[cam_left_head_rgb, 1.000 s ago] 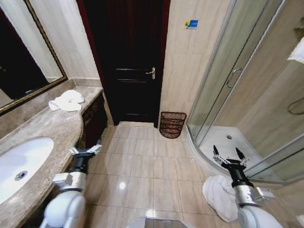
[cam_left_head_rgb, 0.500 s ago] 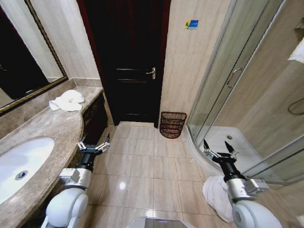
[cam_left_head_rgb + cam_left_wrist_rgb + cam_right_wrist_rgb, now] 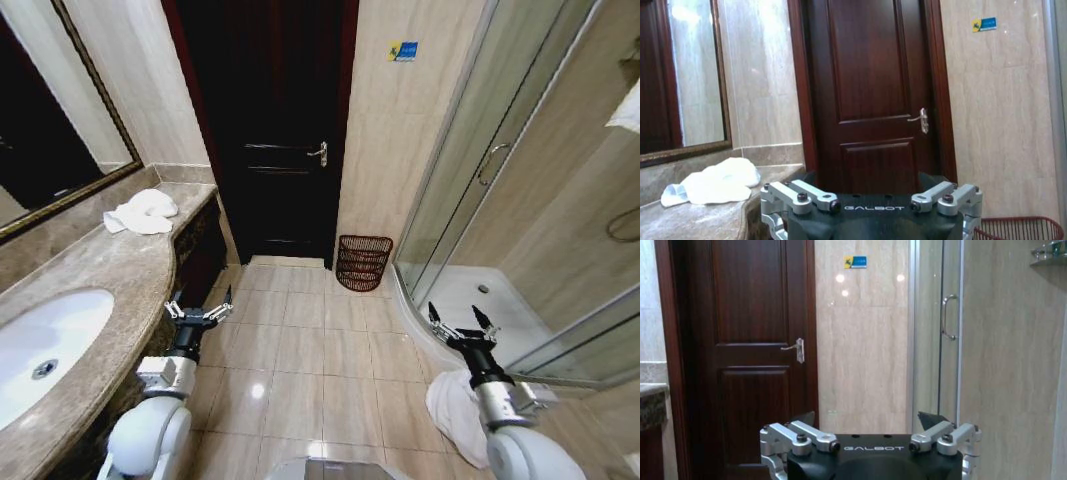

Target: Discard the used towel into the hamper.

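A crumpled white towel [image 3: 140,212] [image 3: 713,182] lies at the far end of the marble counter [image 3: 95,275]. A second white towel [image 3: 455,410] is heaped on the floor by the shower's curb, just below my right arm. The hamper [image 3: 362,262] [image 3: 1020,227], a dark red-brown wicker basket, stands on the floor against the wall between the door and the shower. My left gripper [image 3: 198,303] [image 3: 870,180] hangs open beside the counter front, holding nothing. My right gripper [image 3: 462,320] [image 3: 868,420] is open above the floor towel, also holding nothing.
A dark wooden door [image 3: 275,130] is shut straight ahead. The glass shower enclosure [image 3: 500,180] takes up the right side, its curved curb [image 3: 415,320] reaching into the floor. A sink [image 3: 45,345] is set in the counter near left. Tiled floor [image 3: 310,350] lies between my arms.
Both arms have swung slightly inward, and the left gripper has turned level with its fingers spread. The towels and the hamper have not moved.
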### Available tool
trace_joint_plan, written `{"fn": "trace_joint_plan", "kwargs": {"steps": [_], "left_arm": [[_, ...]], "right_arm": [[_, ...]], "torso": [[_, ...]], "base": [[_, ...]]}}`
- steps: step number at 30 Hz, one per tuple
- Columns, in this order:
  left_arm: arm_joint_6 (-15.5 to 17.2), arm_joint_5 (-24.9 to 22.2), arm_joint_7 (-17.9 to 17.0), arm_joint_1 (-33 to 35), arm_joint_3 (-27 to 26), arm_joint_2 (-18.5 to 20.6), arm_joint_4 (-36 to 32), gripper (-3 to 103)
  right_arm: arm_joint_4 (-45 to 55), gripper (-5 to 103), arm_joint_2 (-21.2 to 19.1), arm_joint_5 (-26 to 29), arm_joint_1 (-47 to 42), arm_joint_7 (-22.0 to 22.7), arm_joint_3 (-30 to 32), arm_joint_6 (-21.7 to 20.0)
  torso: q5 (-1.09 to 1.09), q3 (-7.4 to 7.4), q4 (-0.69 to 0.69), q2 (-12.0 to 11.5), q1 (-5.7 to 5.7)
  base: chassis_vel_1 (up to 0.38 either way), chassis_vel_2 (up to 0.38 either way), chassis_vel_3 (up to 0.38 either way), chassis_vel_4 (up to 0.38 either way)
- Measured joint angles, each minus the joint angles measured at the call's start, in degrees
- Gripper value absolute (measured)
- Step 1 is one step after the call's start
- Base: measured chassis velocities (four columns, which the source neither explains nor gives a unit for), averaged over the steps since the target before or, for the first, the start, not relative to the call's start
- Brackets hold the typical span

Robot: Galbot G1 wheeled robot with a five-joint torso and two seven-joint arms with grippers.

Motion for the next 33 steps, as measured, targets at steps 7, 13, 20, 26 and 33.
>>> {"fn": "trace_joint_plan", "kwargs": {"steps": [7, 13, 20, 26, 33], "left_arm": [[-0.77, 0.18, 0.31, 0.79, -0.24, -0.44, -0.07, 100], [-1.52, 0.44, 0.48, 1.25, -0.26, -0.69, -0.07, 100], [-2.0, 0.5, 0.5, 1.73, -0.15, -1.07, -0.07, 100], [-2.01, 0.62, 0.5, 1.73, -0.16, -1.01, -0.02, 100], [-2.37, 0.68, 0.5, 1.86, -0.25, -1.13, 0.15, 100]], "right_arm": [[-0.09, 100, 0.22, 0.22, 0.07, -0.42, 0.16, 0.77], [-0.11, 100, 0.57, 0.13, -0.06, -0.81, 0.08, 1.34], [-0.23, 100, 0.99, -0.15, -0.61, -1.39, 0.02, 2.25], [-0.43, 100, 1.17, -0.2, -0.72, -1.73, 0.01, 2.68], [-0.6, 100, 1.13, -0.2, -1.03, -2.78, 0.09, 2.73]], "torso": [[0.0, 0.0, 0.0, 0.0, 0.0], [0.0, 0.0, 0.0, 0.0, -0.01], [0.0, 0.0, 0.0, 0.0, -0.01], [0.0, 0.0, 0.0, 0.0, 0.01], [0.0, 0.0, -0.01, 0.0, 0.0]], "base": [[0.0, 0.0, 0.0, 0.0], [0.0, 0.0, 0.0, 0.0], [-0.056, 0.048, 0.05, -0.046], [-0.077, 0.101, 0.095, -0.082], [-0.071, 0.07, 0.059, -0.072]]}}
